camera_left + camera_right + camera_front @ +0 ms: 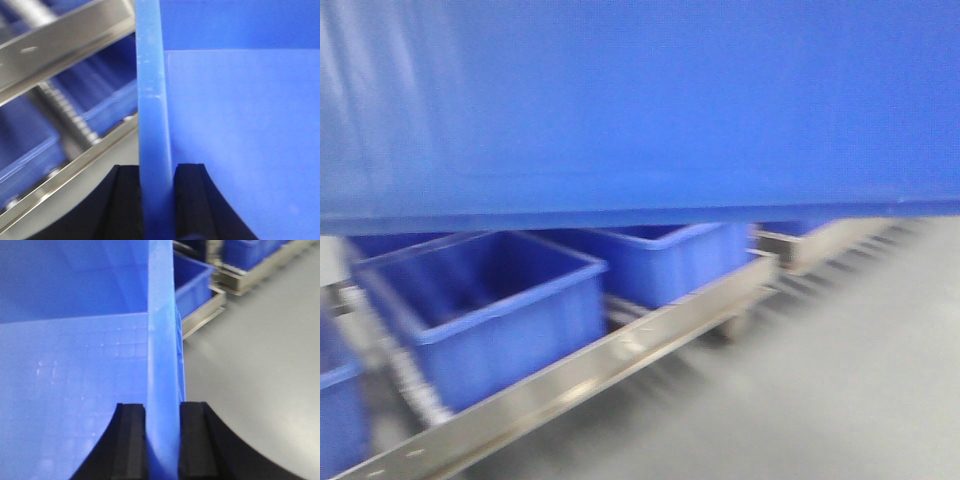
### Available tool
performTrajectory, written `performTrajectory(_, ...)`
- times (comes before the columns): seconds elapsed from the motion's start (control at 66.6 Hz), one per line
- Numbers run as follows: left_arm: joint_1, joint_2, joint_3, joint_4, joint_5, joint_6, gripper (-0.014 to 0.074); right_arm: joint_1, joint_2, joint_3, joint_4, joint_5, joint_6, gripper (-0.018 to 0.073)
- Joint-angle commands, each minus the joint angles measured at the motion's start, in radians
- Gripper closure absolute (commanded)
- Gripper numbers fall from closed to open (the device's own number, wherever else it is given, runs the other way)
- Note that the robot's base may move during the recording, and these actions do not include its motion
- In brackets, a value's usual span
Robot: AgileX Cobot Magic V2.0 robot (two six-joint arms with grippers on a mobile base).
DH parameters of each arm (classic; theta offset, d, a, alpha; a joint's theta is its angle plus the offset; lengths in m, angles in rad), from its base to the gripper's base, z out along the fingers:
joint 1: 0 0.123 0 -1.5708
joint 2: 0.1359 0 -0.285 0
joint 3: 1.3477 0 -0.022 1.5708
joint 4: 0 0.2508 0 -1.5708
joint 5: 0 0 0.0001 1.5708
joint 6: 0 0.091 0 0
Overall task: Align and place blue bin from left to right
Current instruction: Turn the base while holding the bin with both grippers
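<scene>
Both jaws clamped, blue bin (640, 100) rim between each

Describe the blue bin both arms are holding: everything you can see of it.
The blue bin is a large bright-blue crate of smooth plastic. In the front view its broad flat side wall fills the upper frame, blurred, lower edge roughly level. The left tool and right tool are each shut on a thin upright rim wall at opposite ends. What shows of the inside is bare.
</scene>
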Motion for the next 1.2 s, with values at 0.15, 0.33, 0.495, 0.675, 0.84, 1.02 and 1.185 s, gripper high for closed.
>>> performTrajectory(0.15,-0.01,-0.017,-0.01,0.04,-0.05,-0.003,0.0707,0.0,-0.019,-0.009,-0.055,-0.06,0.003,0.0637)
performTrajectory(0.33,-0.01,-0.017,-0.01,0.04,-0.05,-0.003,0.0707,0.0,-0.019,-0.009,-0.055,-0.06,0.003,0.0637)
performTrajectory(0.495,-0.01,-0.017,-0.01,0.04,-0.05,-0.003,0.0707,0.0,-0.019,-0.009,-0.055,-0.06,0.003,0.0637)
performTrajectory(0.675,-0.01,-0.017,-0.01,0.04,-0.05,-0.003,0.0707,0.0,-0.019,-0.009,-0.055,-0.06,0.003,0.0637)
performTrajectory(0.84,-0.01,-0.017,-0.01,0.04,-0.05,-0.003,0.0707,0.0,-0.019,-0.009,-0.055,-0.06,0.003,0.0637)
performTrajectory(1.02,-0.01,-0.017,-0.01,0.04,-0.05,-0.003,0.0707,0.0,-0.019,-0.009,-0.055,-0.06,0.003,0.0637)
performTrajectory(1.185,-0.01,-0.017,-0.01,0.04,-0.05,-0.003,0.0707,0.0,-0.019,-0.009,-0.055,-0.06,0.003,0.0637)
